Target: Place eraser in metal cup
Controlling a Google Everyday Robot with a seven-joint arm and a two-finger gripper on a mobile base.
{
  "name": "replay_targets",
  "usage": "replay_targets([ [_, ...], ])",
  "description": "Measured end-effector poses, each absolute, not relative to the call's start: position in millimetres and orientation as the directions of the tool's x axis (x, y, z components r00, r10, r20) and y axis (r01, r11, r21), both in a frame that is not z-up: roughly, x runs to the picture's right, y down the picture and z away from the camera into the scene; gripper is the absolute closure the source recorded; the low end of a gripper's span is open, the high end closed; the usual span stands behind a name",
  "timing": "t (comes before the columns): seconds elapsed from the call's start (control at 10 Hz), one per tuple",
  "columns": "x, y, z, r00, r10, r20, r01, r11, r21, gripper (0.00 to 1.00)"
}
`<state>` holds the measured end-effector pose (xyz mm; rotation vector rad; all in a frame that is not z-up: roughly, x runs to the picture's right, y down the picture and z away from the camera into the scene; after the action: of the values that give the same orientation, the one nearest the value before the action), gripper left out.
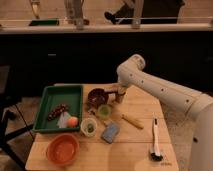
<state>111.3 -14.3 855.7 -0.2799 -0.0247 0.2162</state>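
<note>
White arm's gripper [118, 90] hung low at the far side of the pale wooden table [135, 150], just right of the round dark red bowl [96, 96]. I couldn't tell if it was clenched or released. The small dull silver-grey metal cup [121, 98] sat right under it (mostly hidden), so it was probably lined up for the drop. Eraser not visible.

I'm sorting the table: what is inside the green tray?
In the green tray lie a dark reddish cluster, a whitish item and an orange ball. Anything under them is hidden. The pincer is by the dark red bowl, outside the tray.
</note>
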Motion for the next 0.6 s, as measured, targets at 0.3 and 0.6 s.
replay_targets([
  [0.3,110,-7,861,0.970,0.240,-0.030,-0.239,0.929,-0.284,1.00],
  [0.6,110,-8,877,0.966,0.258,-0.037,-0.256,0.918,-0.302,1.00],
])
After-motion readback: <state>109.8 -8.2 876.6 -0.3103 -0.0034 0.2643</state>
